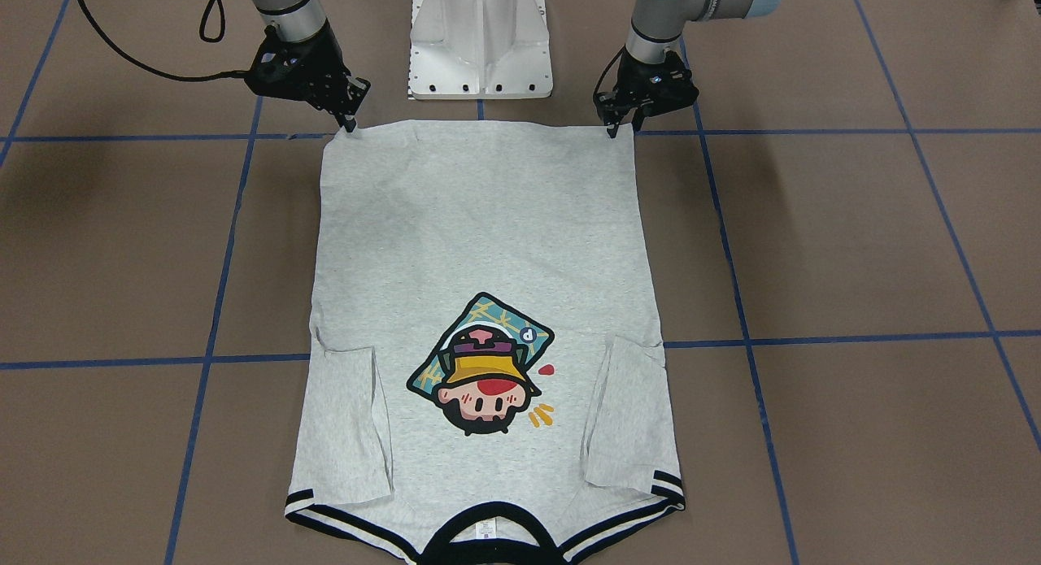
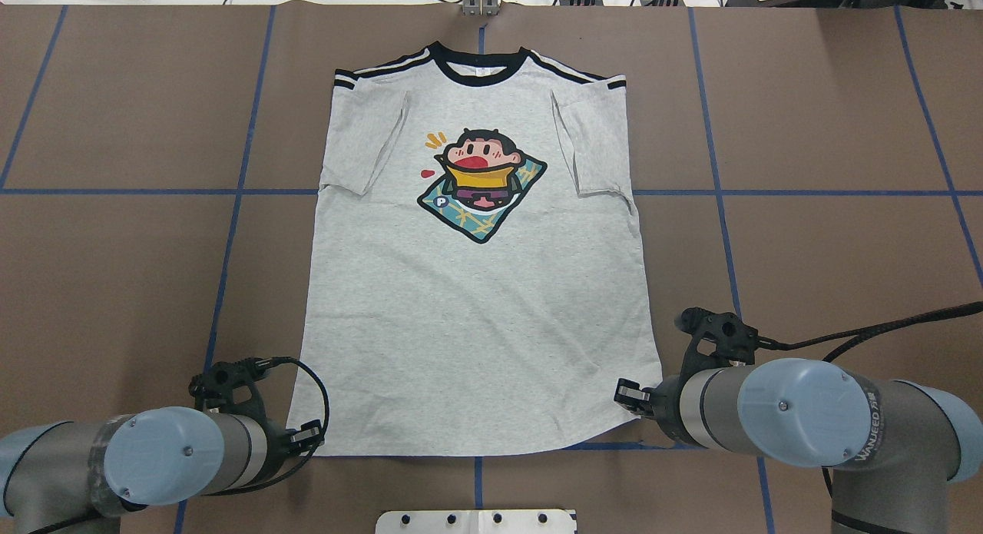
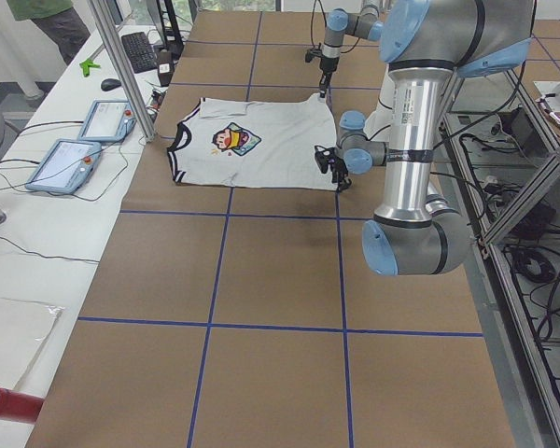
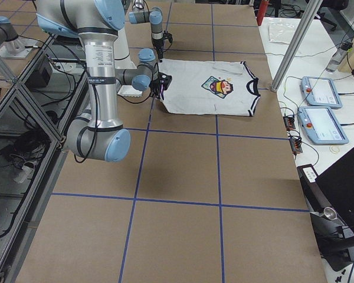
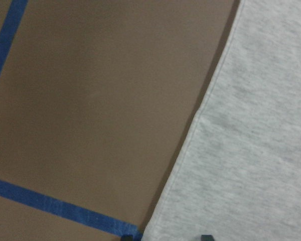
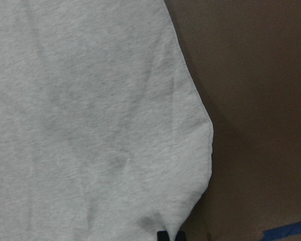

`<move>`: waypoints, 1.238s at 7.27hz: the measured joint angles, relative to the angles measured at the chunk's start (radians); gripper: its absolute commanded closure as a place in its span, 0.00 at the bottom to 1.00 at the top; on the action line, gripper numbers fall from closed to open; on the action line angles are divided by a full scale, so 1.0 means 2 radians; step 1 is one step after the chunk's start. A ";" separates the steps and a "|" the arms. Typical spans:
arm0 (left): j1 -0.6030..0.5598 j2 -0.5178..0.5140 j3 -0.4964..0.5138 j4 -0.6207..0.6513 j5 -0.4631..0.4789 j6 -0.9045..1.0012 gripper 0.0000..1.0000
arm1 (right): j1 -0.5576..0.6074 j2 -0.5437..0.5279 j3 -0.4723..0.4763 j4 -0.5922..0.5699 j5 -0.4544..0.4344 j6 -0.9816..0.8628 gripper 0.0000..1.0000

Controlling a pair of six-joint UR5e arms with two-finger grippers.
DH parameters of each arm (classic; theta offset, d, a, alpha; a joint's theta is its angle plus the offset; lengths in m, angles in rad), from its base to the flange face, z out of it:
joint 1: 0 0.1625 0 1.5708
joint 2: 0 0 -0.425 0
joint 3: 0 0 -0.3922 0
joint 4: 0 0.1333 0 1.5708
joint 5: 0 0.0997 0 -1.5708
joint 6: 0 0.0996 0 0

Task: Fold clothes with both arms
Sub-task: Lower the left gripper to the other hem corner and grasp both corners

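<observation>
T-shirt [image 1: 480,223] hem corners: right gripper [image 1: 350,126] pinches one; left gripper [image 1: 622,130] straddles other, unclenched

Two silver-grey tubular arms, left arm [image 2: 238,446] and right arm [image 2: 714,407], rounded light-blue joint caps [image 2: 157,453] each showing a small screw [image 2: 782,404], black two-finger left gripper [image 1: 621,131] and right gripper [image 1: 350,127], black cable [image 2: 883,326] running toward 3 o'clock off the right, dark lettering [image 2: 872,434] on its blue joint, white bolted pedestal [image 2: 476,521] at 6 o'clock.
</observation>
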 measured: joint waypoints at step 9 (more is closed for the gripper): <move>-0.004 0.036 -0.085 0.021 -0.005 -0.001 1.00 | 0.012 -0.033 0.054 0.000 0.022 -0.007 1.00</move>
